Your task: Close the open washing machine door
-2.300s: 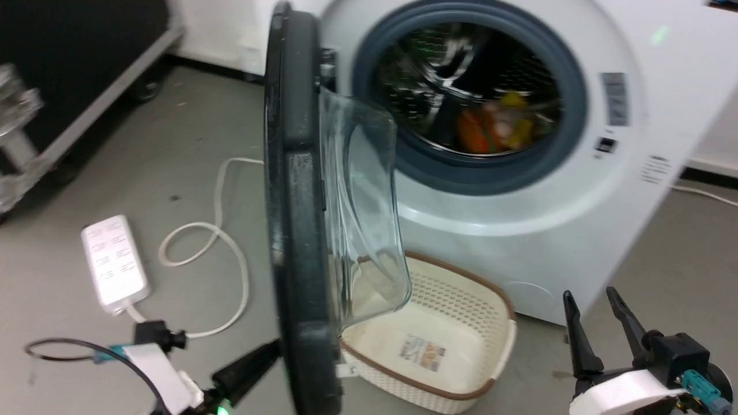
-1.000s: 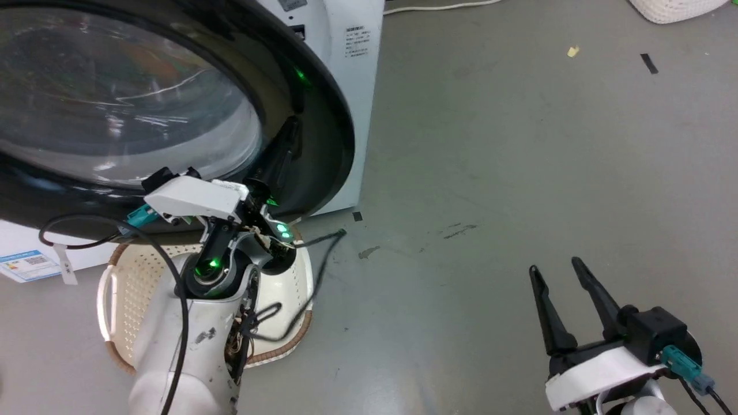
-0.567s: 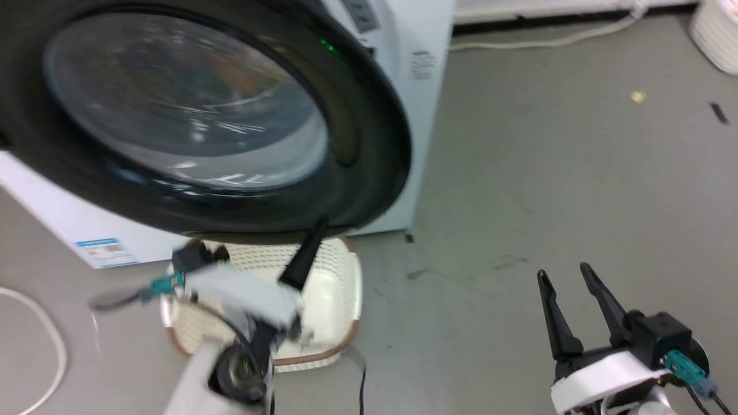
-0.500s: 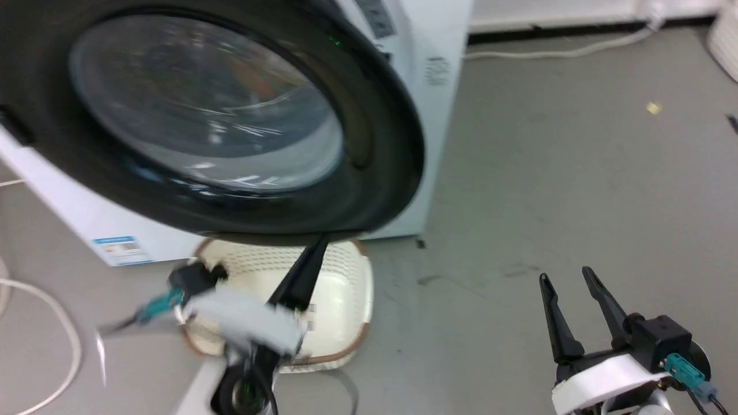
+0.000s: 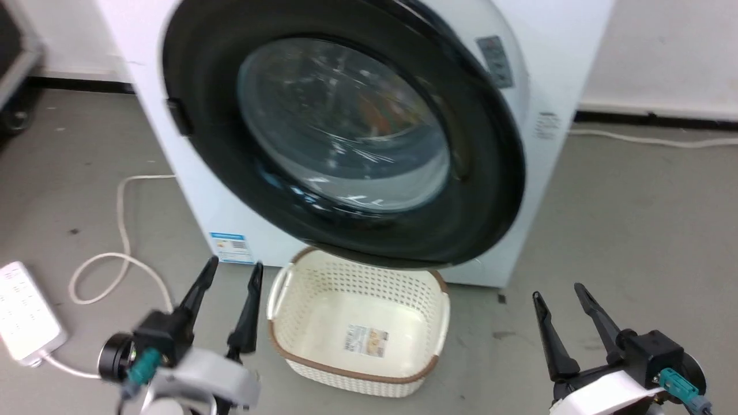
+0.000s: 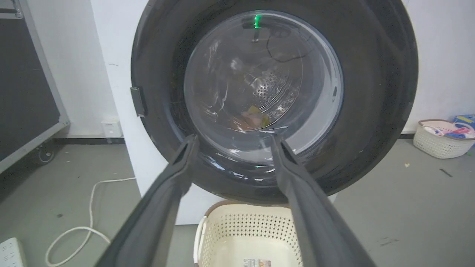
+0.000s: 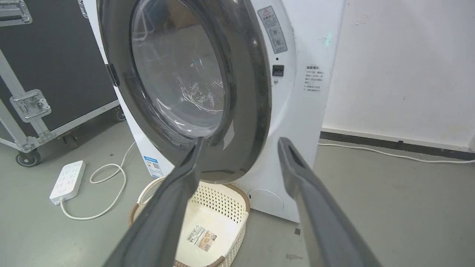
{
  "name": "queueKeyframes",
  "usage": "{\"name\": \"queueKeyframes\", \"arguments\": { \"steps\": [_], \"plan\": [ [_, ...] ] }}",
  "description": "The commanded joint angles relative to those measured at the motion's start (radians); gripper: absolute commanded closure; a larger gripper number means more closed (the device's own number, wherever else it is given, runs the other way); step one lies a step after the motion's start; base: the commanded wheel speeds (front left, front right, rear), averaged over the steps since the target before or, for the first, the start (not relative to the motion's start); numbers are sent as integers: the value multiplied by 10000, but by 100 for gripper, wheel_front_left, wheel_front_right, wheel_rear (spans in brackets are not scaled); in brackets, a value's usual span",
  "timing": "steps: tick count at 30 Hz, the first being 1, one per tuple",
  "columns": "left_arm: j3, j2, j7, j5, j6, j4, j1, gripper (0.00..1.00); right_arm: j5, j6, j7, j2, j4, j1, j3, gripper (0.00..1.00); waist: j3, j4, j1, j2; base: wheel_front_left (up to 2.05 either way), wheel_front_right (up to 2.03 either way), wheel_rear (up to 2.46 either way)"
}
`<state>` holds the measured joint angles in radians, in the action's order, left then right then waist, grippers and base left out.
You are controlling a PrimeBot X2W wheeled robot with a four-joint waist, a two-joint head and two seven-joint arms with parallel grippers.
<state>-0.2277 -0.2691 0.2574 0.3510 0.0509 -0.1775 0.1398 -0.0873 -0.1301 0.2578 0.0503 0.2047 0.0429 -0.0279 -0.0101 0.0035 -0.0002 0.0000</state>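
The washing machine [image 5: 568,40] is a white front-loader facing me. Its big round washing machine door [image 5: 346,138] is swung over the drum opening, black rim and glass bowl facing out. Whether it is latched I cannot tell. Clothes show dimly through the glass. My left gripper [image 5: 233,265] hangs open at the lower left, below the door and apart from it. My right gripper [image 5: 558,291] is open at the lower right, holding nothing. In the left wrist view the door [image 6: 263,92] faces the open left gripper [image 6: 233,137]. In the right wrist view the door [image 7: 178,74] stands beyond the open right gripper [image 7: 242,140].
A cream perforated basket [image 5: 357,374] sits on the floor under the door, between my grippers. A white power strip [image 5: 23,314] and its looped cable [image 5: 121,230] lie at the left. A black wheeled case [image 7: 55,55] stands left of the machine. Another basket [image 6: 439,137] stands far right.
The door swung from wide open, edge-on to me, to lying over the drum opening. My left arm pushed at its rim, then drew back low with the gripper open. The camera has turned.
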Motion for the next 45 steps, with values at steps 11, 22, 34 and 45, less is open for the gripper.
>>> {"name": "queueKeyframes", "arguments": {
  "steps": [11,22,34,45],
  "plan": [
    [734,774,42,-2193,-14,674,-1476,0,-96,-6,40,-1,-113,-266,-402,0,67,720,2,0,0,0,0],
    [908,1118,43,-2767,323,619,-710,0,521,-6,40,549,121,1512,-1371,100,-1442,1231,2,0,0,0,0],
    [945,1696,43,-2815,544,836,181,0,-689,-6,35,2547,2345,5466,-1638,100,-3107,1970,2,0,0,0,0],
    [1285,1921,43,-2771,668,975,528,0,-1256,-6,-98,3520,4378,8498,-1523,100,-3775,2215,2,0,0,0,0]
  ]
}}
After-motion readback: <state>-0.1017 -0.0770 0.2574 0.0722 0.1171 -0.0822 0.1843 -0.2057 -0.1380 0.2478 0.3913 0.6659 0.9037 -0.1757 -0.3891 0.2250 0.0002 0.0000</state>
